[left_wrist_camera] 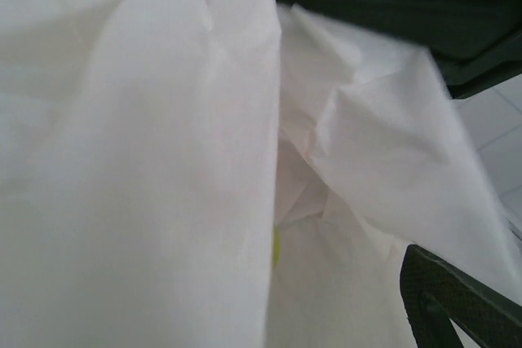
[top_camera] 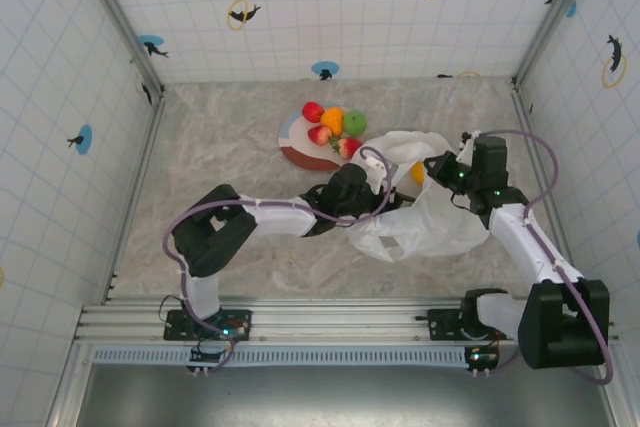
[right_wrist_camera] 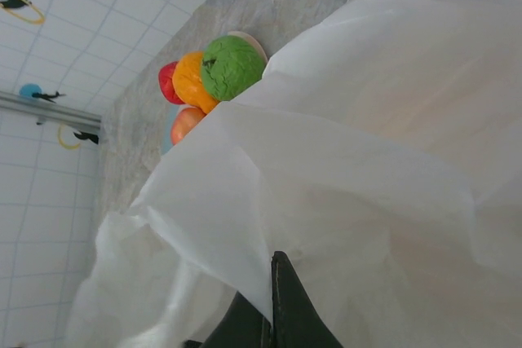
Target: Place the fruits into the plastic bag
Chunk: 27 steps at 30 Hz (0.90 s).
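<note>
Plastic bag [top_camera: 430,222]; fruits [top_camera: 332,119] on plate [top_camera: 297,154]

Bright even light, blurred left-wrist closeup

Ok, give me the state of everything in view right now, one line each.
plastic bag, crumpled on the table, one edge pinched up.
right hand, shut on the plastic bag's film.
left hand, open, at the bag's mouth.
five fruits, piled on the plate, not yet bagged.
orange, apparently inside the bag near the right hand.
plate, flat on the table.
</note>
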Motion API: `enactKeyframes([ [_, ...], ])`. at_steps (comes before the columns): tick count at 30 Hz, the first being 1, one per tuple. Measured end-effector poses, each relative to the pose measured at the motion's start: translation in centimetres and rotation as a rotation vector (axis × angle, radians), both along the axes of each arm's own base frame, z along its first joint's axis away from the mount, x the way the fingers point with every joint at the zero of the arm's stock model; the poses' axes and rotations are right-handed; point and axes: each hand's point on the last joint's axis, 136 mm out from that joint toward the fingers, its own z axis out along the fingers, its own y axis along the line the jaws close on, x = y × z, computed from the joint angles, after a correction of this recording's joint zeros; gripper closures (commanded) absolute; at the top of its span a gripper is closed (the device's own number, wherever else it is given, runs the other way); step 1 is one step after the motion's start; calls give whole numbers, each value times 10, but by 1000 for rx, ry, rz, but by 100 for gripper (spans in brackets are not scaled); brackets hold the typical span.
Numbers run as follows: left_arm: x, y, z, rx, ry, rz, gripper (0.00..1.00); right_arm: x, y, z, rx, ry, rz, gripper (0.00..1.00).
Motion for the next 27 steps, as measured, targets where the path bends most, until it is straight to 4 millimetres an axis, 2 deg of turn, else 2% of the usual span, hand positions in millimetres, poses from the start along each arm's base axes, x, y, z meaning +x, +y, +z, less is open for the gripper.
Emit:
enactKeyframes([
  [4, -6, 20, 4, 37, -19, -17, 15, -1, -2, -5, -41, 16, 22, 100],
  [12, -14, 63, -6, 156, -37, -35, 15, 1, -2, -10, -98, 32, 67, 100],
  [20, -16, 90, 3, 238, -104, -58, 16, 2, -5, -11, -144, 29, 76, 100],
  [24, -5, 108, 14, 247, -125, -21, 15, 1, -6, -15, -154, 41, 81, 100],
  [27, 13, 127, 34, 221, -157, 44, 14, 1, -7, -16, -160, 43, 83, 100],
])
